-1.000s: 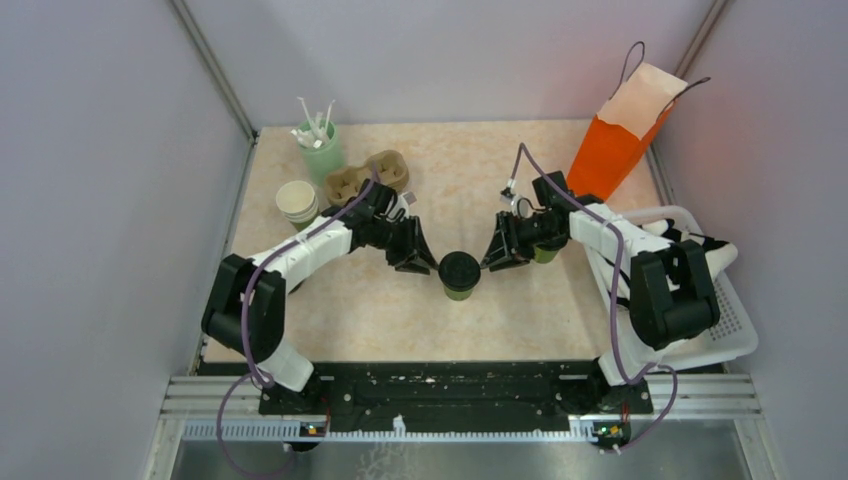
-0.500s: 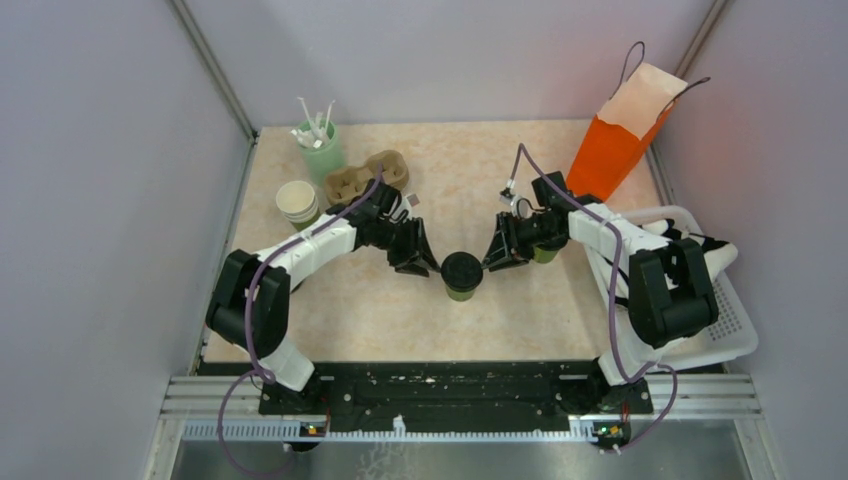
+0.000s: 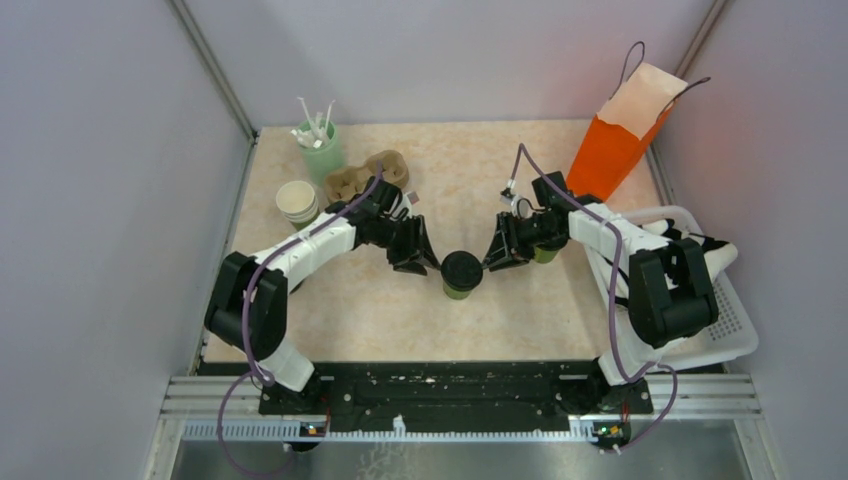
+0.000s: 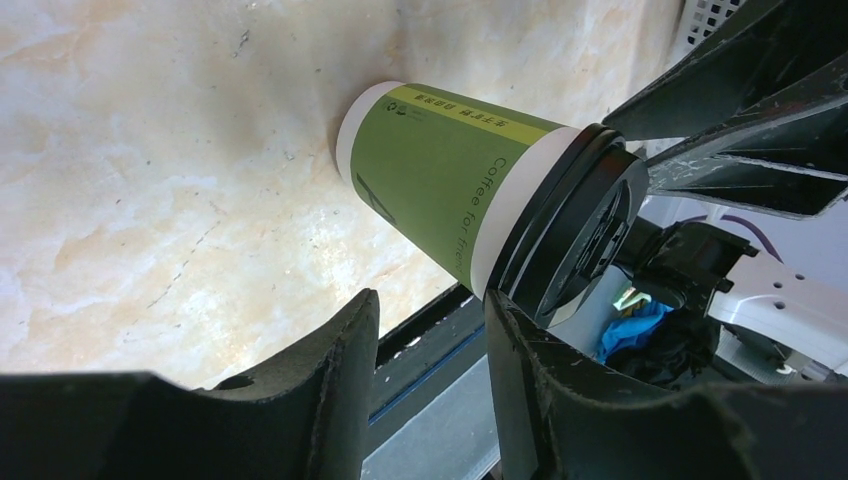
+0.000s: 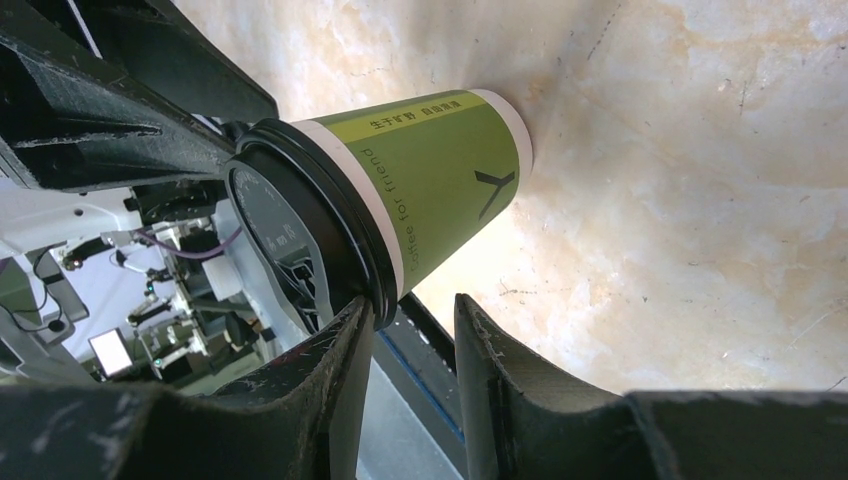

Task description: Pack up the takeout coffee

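Left of cup: left gripper, jaws apart, empty, tips near lid. Cup upright on table, between both grippers. Right of cup: right gripper, jaws apart, empty, close at lid rim. Risk: a sideways nudge that high tips it.
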Motion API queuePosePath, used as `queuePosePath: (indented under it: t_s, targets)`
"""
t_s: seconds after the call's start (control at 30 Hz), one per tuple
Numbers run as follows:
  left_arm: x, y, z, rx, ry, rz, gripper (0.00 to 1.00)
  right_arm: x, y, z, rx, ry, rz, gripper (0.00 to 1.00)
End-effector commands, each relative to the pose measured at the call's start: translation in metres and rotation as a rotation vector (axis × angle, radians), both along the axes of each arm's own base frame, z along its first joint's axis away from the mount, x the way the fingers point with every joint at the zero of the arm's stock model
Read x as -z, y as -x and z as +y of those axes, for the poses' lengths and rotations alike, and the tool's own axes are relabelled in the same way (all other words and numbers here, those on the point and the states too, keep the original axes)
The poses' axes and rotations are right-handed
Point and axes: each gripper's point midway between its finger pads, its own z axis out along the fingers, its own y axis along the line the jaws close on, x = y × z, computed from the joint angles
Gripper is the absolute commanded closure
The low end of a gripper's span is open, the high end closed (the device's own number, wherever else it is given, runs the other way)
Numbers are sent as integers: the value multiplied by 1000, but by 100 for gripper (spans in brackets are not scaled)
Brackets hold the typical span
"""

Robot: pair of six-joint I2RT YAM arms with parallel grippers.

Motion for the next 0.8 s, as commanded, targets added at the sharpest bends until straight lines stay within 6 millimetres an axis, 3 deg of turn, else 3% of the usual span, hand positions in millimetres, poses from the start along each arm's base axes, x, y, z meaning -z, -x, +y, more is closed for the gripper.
queuePosePath:
  t_s: [0.0, 0.47, 0.77]
  targets:
    - [-19, -1, 2, -3, -11, -71, 49, -14, -11, 6, -1, -31, -51, 64]
    - [-24, -1, 2, -12, 6, -90, 46, -15, -9, 6, -2, -34, -56, 60]
    - [-11, 1, 2, -8, -14, -59, 52, -16, -9, 5, 3, -32, -60, 60]
